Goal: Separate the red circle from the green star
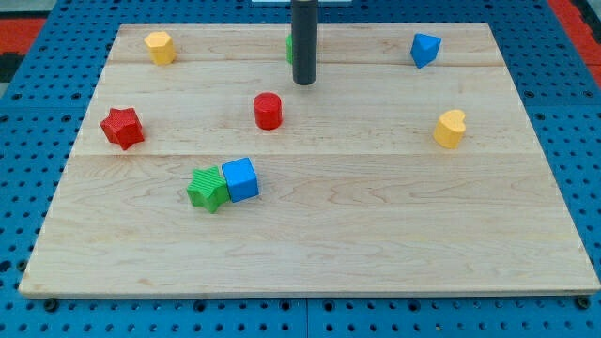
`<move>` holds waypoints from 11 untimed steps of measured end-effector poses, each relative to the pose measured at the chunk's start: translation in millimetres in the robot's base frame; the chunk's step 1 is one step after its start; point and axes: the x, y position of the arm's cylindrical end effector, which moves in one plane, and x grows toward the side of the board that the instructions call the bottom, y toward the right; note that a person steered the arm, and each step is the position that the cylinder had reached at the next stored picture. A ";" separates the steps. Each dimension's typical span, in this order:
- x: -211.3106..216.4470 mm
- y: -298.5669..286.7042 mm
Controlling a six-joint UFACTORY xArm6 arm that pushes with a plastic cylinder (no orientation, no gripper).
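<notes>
The red circle [268, 111] stands on the wooden board [376, 225] a little left of centre. The green star [207, 189] lies below and to the left of it, touching a blue cube [240, 179] on its right side. The red circle and the green star are well apart. My tip [303, 83] is above and to the right of the red circle, with a small gap between them. The rod hides most of a green block [289, 49] at the view's top.
A red star [122, 127] lies at the left. A yellow block [161, 47] sits at the top left. A blue block [424, 49] is at the top right. A yellow heart-like block [450, 129] is at the right.
</notes>
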 end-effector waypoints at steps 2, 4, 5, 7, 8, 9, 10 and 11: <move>49.8 -68.4; 101.4 -111.2; 144.2 -144.6; 162.9 -182.7; 150.4 -182.4; 151.0 -160.6; 151.5 -140.8; 151.5 -126.1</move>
